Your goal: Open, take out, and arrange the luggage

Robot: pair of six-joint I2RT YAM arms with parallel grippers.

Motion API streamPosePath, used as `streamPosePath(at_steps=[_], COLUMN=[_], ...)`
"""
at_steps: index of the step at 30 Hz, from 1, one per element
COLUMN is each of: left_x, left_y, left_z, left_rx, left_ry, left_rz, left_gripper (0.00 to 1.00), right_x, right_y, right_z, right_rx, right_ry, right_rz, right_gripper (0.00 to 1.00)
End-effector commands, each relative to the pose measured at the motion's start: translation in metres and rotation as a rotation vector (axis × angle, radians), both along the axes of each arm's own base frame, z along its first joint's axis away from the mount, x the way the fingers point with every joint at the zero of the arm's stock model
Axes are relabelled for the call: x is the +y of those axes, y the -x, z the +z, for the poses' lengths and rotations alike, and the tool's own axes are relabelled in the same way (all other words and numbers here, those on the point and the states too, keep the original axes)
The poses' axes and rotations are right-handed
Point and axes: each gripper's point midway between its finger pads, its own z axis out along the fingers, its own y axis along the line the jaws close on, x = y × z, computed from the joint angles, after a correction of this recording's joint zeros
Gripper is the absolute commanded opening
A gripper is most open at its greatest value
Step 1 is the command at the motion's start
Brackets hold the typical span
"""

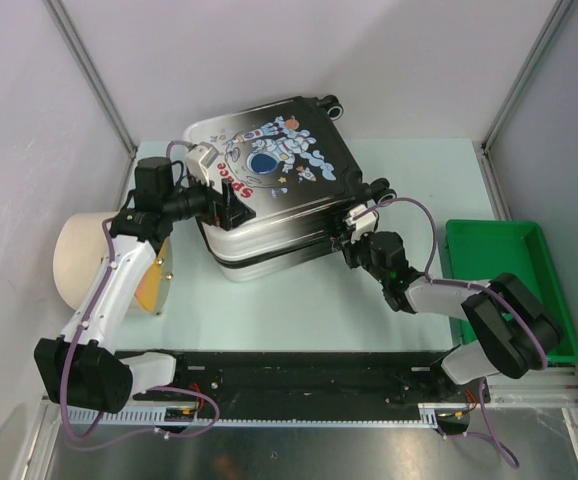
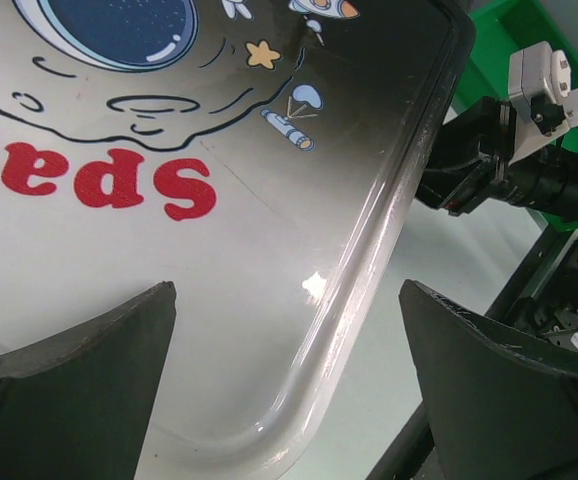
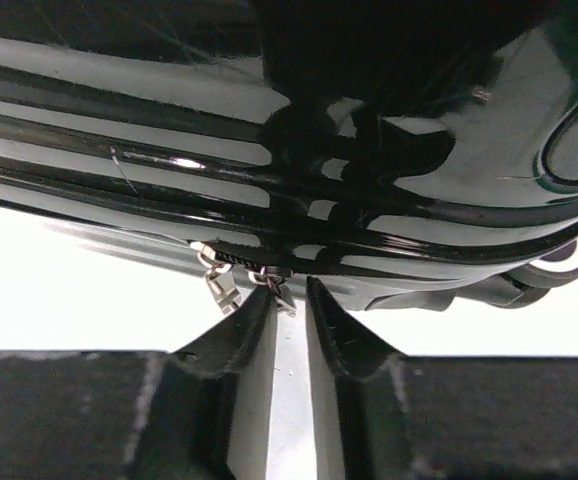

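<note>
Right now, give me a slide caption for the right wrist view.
Right hand, fingers nearly closed, meets the zipper pulls on the side seam of the closed luggage.

Green bin (image 1: 499, 262) at the table's (image 1: 299, 305) right edge; beige cylinder (image 1: 77, 258), orange-faced, lying on its side at the left

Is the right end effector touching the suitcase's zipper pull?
Cannot tell. In the right wrist view, the right end effector sits right at the dangling zipper pull. They overlap there, so neither contact nor a gap shows plainly.
</note>
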Motion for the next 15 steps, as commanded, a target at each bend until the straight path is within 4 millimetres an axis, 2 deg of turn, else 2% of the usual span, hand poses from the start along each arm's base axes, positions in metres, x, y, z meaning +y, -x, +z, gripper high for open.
streamPosePath(at_steps=[1,3,11,12,13,14,15], left_x=[0.0,0.004,0.019,0.022,0.026,0.029,0.031], left_y=[-0.001,-0.004,-0.025,-0.029,-0.032,-0.036,-0.041], left_z=[0.0,-0.004,-0.027,-0.03,-0.04,-0.041,-0.048], left_rx=[-0.028,-0.033,-0.035,-0.033,-0.005,-0.014,0.004], left_ry=[-0.015,-0.038,-0.153,-0.174,-0.206,-0.229,-0.249], left_rz=[-0.004,0.011,0.067,0.074,0.085,0.087,0.092], left_gripper=[0.98,0.99,0.98,0.97,0.97,0.97,0.97], right_x=[-0.005,-0.014,-0.053,-0.065,-0.069,-0.075,-0.088], right_y=[-0.017,-0.02,-0.038,-0.046,-0.049,-0.053,-0.061], right_z=[0.024,0.029,0.046,0.052,0.055,0.054,0.058], right_rx=[-0.054,-0.06,-0.083,-0.092,-0.092,-0.087,-0.102], right_ry=[-0.038,-0.04,-0.021,-0.023,-0.02,-0.011,-0.006], right_rz=[-0.019,-0.034,-0.061,-0.091,-0.088,-0.1,-0.127], right_gripper=[0.12,0.0,0.0,0.0,0.0,0.0,0.0])
